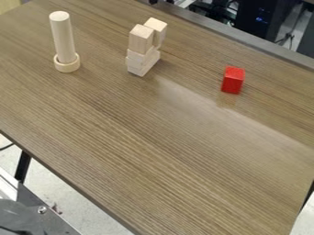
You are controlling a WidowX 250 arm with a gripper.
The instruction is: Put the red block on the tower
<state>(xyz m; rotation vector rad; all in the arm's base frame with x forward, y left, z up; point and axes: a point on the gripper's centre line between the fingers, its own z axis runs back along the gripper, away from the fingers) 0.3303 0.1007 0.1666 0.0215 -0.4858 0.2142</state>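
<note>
The biggest thing is the brown table (153,156), with thin wood lines running across it and a pale shiny patch. Past its far edge, at the top right, is a big black box (260,18) with little blue lights.

Next comes the tower (142,55), near the top middle of the table. It is made of plain wood blocks. Flat ones lie at the bottom, and two taller ones stand on them, side by side.

A round wood stick (63,36) stands straight up to the left of the tower, well apart from it. The red block (232,81) is smaller. It sits right on the table, to the right of the tower, and it does not touch it. A low wood ring (67,64) goes around the bottom of the stick.

I can't tell if the gripper's jaws are squeezing something or have let go.
</note>
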